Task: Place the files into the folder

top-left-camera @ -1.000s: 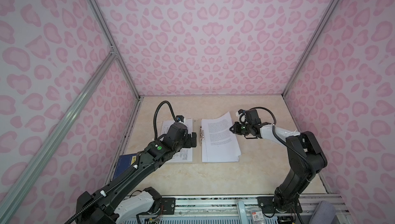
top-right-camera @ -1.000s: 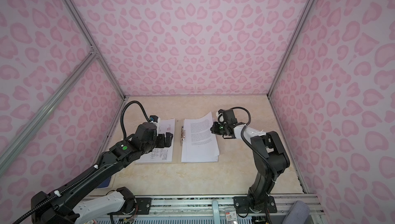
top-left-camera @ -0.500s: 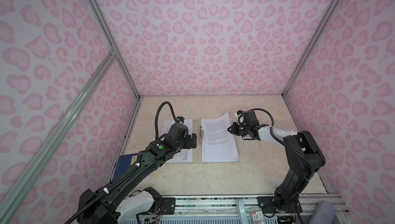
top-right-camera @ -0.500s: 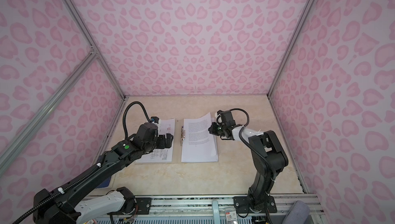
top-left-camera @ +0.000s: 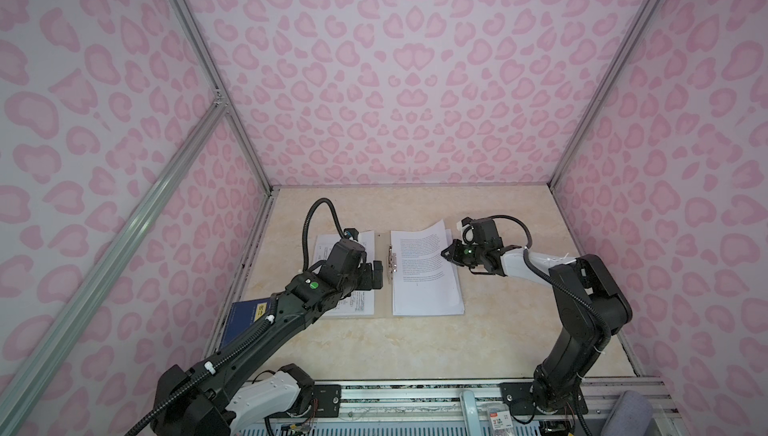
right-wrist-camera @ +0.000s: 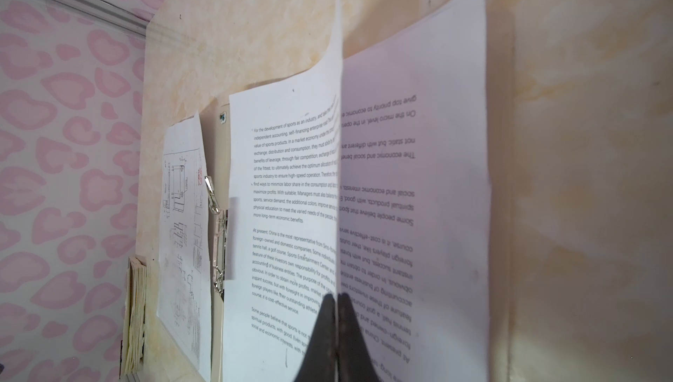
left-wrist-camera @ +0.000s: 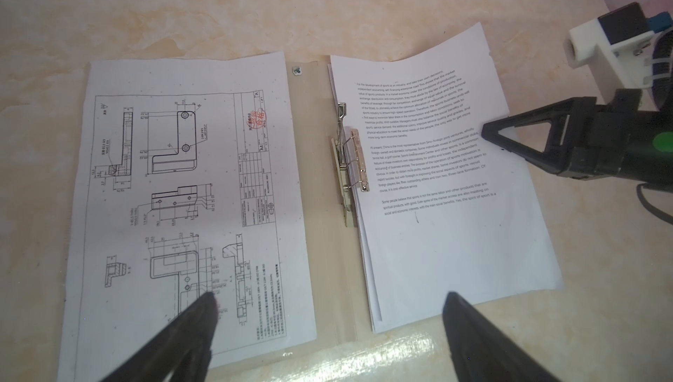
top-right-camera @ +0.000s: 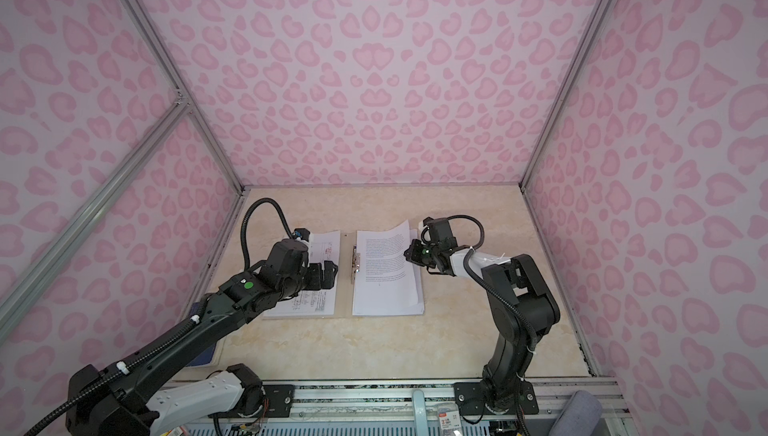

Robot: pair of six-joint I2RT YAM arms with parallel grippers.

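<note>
The grey-beige folder (left-wrist-camera: 320,216) lies open and flat on the table, seen in both top views (top-left-camera: 383,292) (top-right-camera: 344,288). A sheet with line drawings (left-wrist-camera: 182,198) (top-left-camera: 360,304) rests on its left leaf. A stack of printed text files (left-wrist-camera: 437,216) (top-left-camera: 424,288) sits on the right leaf. My right gripper (right-wrist-camera: 337,300) (top-left-camera: 444,253) (left-wrist-camera: 486,130) is shut on the right edge of the top text sheet (right-wrist-camera: 284,198), which curls up off the stack. My left gripper (left-wrist-camera: 329,298) (top-left-camera: 376,274) hangs open above the spine's near part, holding nothing.
A metal clip (left-wrist-camera: 351,161) stands raised at the spine, beside the stack's left edge. A dark blue book with a yellow label (top-left-camera: 249,321) lies at the left wall, near the left arm. Pink patterned walls close in three sides.
My right gripper has shifted a little left toward the spine with the top sheet's edge, and the stack looks squarer. The left gripper has barely moved.
</note>
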